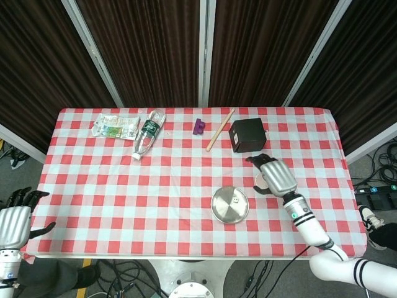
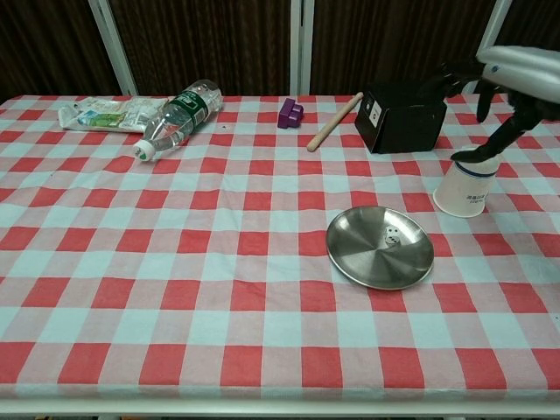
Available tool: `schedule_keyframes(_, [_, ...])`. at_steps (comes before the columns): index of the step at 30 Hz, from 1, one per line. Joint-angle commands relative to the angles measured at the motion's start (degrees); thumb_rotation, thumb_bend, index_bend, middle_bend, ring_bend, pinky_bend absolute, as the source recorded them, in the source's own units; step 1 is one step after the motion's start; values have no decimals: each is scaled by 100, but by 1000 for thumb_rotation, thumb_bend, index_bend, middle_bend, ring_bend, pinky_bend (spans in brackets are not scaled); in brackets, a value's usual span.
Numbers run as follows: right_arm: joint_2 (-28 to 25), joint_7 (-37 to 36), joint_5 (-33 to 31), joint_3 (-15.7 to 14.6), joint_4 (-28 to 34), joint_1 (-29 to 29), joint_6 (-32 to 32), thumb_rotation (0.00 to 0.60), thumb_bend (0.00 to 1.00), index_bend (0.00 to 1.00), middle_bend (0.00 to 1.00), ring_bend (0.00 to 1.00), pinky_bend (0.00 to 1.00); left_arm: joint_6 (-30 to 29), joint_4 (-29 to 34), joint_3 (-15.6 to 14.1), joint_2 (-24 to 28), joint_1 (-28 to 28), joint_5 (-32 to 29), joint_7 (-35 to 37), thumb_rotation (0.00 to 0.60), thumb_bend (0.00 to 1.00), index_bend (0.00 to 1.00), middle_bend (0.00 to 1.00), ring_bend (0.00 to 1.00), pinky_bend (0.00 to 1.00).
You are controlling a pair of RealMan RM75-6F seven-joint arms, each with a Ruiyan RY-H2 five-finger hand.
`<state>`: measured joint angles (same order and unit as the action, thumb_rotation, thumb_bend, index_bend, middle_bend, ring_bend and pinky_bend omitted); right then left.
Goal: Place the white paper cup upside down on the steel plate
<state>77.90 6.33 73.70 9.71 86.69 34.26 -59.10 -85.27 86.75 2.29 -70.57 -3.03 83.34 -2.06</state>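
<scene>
The left hand [image 1: 13, 225] hangs at the near left, off the edge of the counter [image 1: 186, 236], its dark fingers [image 1: 25, 194] spread apart and holding nothing. On the red-and-white checked cloth, the steel plate [image 2: 380, 247] lies flat near the near-right middle, with a small white object on its face. Just right of it and a little farther back, the white paper cup [image 2: 467, 185] stands with its wider end on the cloth, apart from the plate. The right hand [image 1: 276, 176] is over the cup, palm down; in the chest view its dark fingers [image 2: 492, 142] reach down to the cup's top, curled partly around it, but whether they truly grip it cannot be told.

Farther back, a black box [image 2: 402, 116] sits behind the cup. Left of the box a wooden stick [image 2: 333, 122] lies at a slant, and beyond it a small purple block [image 2: 290, 113]. At the far left a clear plastic bottle [image 2: 178, 119] with a dark label lies on its side, cap toward the near side, beside a crumpled plastic wrapper [image 2: 103, 113].
</scene>
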Motion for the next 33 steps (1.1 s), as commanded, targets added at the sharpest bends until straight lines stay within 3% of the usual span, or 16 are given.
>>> schedule_keyframes(1, [-308,-890,-267,153,-253,-210,157,600,52,200,248,161,374,32,25,-4,16,-17,4,-10,600,63,283,256,125,138])
schedule_keyframes(9, [39,-1813,-415,16,-1157,-163,879,600,26,192,251,153,364,116,157,-14,96,-71,37,-5,600,63,283,256,126,138])
schedule_keyframes(17, [432,-2011,-198,-88,-1724,-13,1133,600,70,216,277,155,352,179,268,-40,171,-77,8,-9,600,63,283,256,125,138])
schedule_keyframes(29, [708,-1831,-223,-35,-2054,33,1048,600,193,412,327,175,350,226,316,-65,204,-89,3,-11,600,63,283,256,125,139])
schedule_keyframes(33, [627,-1960,-130,0,-1889,-29,870,600,226,484,372,209,350,229,324,-66,216,-85,-10,13,600,63,283,256,125,139])
